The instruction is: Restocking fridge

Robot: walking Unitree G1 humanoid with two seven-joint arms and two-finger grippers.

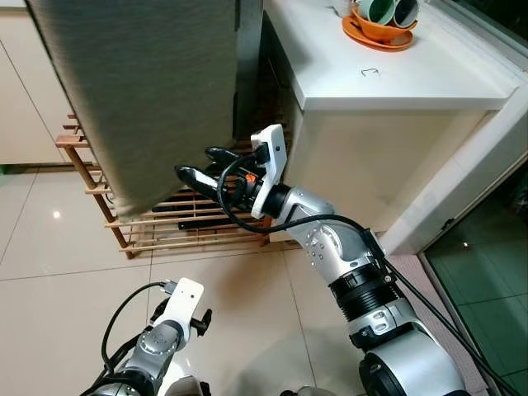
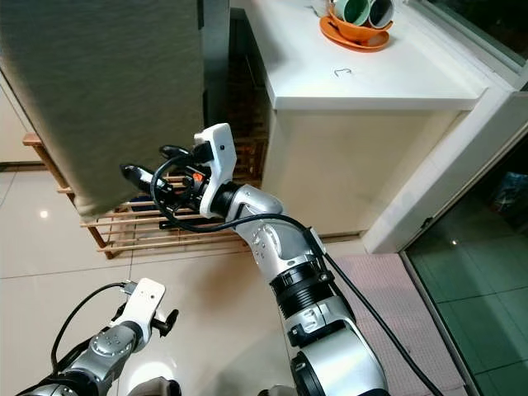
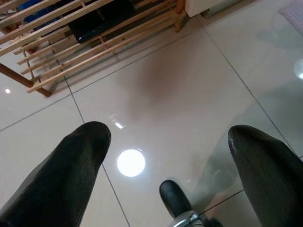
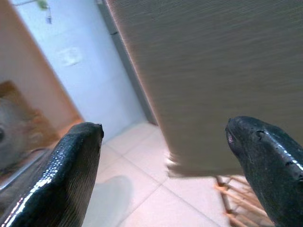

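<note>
We see our right gripper (image 1: 198, 165) raised in front of us, its two black fingers (image 4: 71, 165) spread wide with nothing between them, their tips close to the lower corner of the grey fridge door (image 1: 148, 91), which hangs open before us at a slant. Whether a fingertip touches the door edge we cannot tell. In the right wrist view the door's brushed grey face lies beyond the two fingers, with a pale wall beside it. Our left gripper (image 3: 175, 175) hangs low over the tiled floor (image 1: 49, 297), its two fingers also apart and empty. Behind the door stands one wooden rack (image 1: 91, 186) with slatted shelves, and a dark flat thing lies on one of its lower shelves. To our right is one white counter (image 1: 396, 82), and on its far end sits one orange dish (image 1: 375, 35) holding two cups (image 1: 375, 10) turned on their sides, green inside. A small dark mark shows on the counter top near the dish. A pinkish mat (image 2: 388, 313) lies on the floor by the counter's foot.
</note>
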